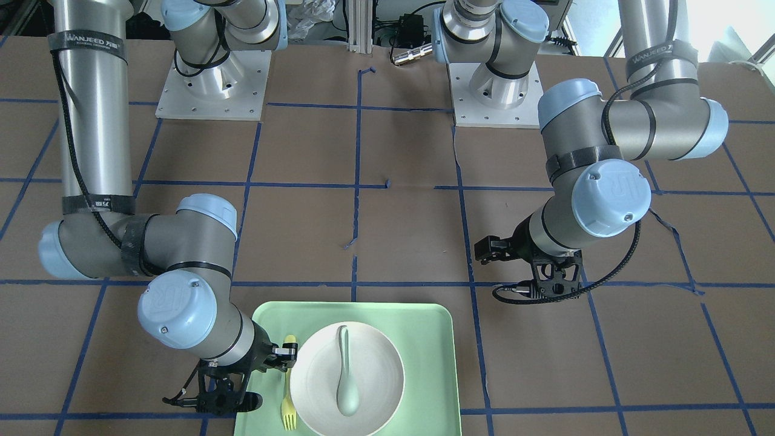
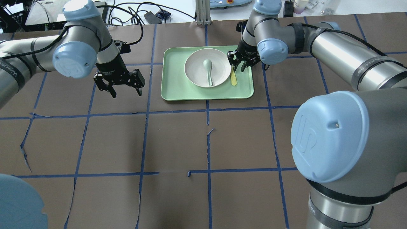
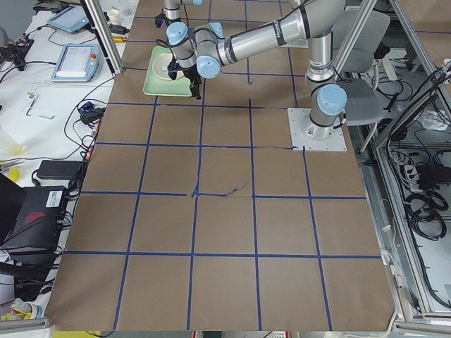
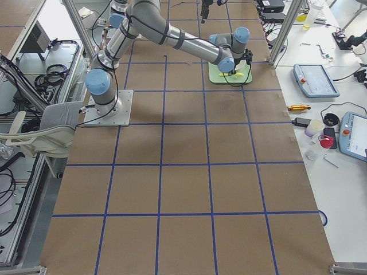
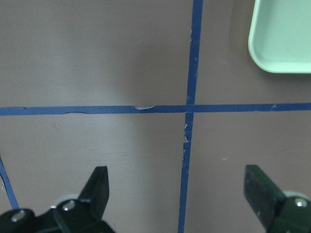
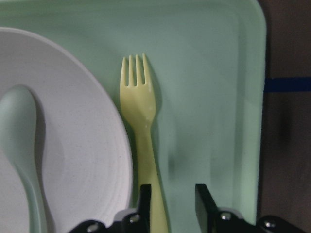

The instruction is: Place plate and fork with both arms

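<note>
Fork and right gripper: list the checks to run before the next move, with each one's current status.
1. Fork lies flat on the tray, beside the plate: ok.
2. Right gripper is open, with the fork's handle between its fingers: ok.
3. Handle centred in that gap: not ok, it sits close against one finger.
4. Fork clear of the plate's rim: ok.
5. Spoon rests inside the plate: ok.
6. Left gripper is open over bare table, off the tray: ok.
</note>
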You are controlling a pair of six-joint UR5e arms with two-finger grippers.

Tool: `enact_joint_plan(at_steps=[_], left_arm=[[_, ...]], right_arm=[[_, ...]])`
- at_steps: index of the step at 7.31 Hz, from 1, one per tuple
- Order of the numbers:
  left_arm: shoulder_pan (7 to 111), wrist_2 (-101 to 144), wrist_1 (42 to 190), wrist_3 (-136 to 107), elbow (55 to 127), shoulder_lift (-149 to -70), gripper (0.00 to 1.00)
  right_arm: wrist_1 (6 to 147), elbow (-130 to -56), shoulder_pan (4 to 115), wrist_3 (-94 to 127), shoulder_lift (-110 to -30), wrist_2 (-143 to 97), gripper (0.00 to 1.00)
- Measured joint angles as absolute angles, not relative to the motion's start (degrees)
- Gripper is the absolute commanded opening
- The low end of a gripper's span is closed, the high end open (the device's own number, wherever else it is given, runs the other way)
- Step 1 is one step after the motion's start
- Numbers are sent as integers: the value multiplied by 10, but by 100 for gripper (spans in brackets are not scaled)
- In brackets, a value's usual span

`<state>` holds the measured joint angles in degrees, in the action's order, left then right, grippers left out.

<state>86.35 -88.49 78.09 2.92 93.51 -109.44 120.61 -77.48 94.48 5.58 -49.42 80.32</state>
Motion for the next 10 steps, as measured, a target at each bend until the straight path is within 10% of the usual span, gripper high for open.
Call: enact_joint_plan(at_steps=[10], left_arm=[[876, -912, 884, -12, 886, -984, 100]], right_arm=[[901, -801, 964, 53, -770, 900, 100]])
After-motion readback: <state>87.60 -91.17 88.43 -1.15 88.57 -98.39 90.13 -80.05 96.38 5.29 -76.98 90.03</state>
